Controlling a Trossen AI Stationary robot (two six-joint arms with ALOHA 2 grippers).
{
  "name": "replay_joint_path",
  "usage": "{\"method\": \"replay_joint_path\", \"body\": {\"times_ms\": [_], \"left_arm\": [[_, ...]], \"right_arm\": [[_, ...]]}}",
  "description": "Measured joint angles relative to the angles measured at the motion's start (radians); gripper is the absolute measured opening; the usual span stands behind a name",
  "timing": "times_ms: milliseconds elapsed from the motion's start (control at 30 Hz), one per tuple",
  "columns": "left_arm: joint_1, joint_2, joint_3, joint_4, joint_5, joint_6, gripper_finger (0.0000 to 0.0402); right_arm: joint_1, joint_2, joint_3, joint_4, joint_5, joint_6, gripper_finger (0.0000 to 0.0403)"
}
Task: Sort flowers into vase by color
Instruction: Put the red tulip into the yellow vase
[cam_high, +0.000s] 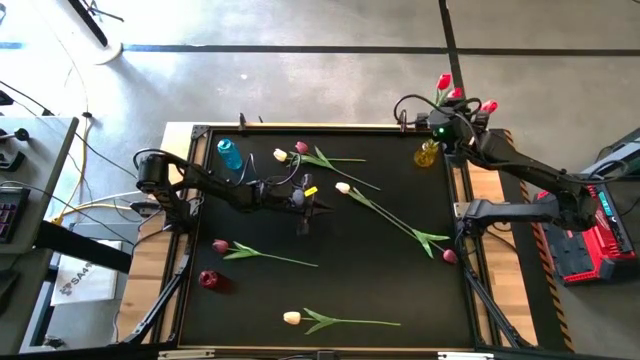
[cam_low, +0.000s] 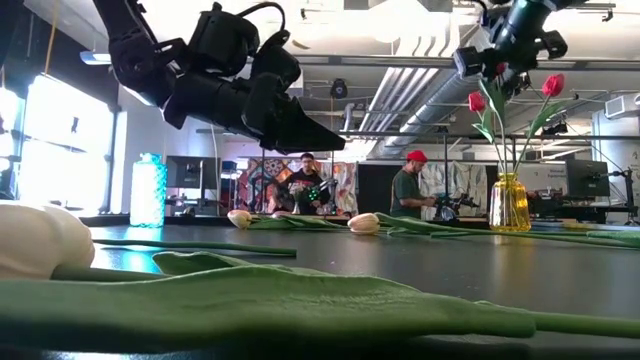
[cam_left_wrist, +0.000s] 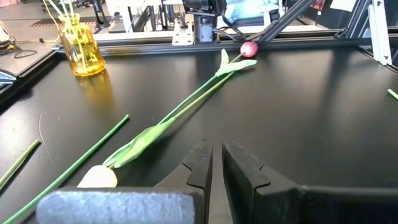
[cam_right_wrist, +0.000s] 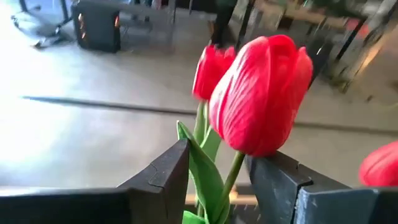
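While three red tulips (cam_high: 444, 82) stand in the yellow vase (cam_high: 428, 153) at the table's far right corner, the right gripper (cam_right_wrist: 217, 171) sits around a stem with fingers parted, seemingly letting go. Cream and maroon tulips (cam_high: 343, 187) lie across the black table (cam_high: 400, 290). The left gripper (cam_left_wrist: 216, 168) hovers mid-table, nearly closed and empty. Next likely comes lifting clear, then fetching another tulip. Some printed letters show on a white box.
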Motion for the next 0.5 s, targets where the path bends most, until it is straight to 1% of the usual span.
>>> {"method": "replay_joint_path", "body": {"times_ms": [100,167,367,500], "left_arm": [[0.0,0.0,0.0,-0.001,0.001,0.0,0.0026],[0.0,0.0,0.0,-0.005,0.001,-0.001,0.0026],[0.0,0.0,0.0,-0.009,0.0,-0.003,0.0026],[0.0,0.0,0.0,-0.009,-0.006,-0.01,0.0026]], "right_arm": [[-0.016,0.0,0.0,-0.073,-0.052,0.083,0.0149],[-0.027,0.0,0.0,-0.112,-0.061,0.118,0.015],[-0.049,-0.008,0.0,-0.131,0.034,0.1,0.015],[-0.058,-0.034,0.0,-0.117,0.042,0.065,0.015]]}}
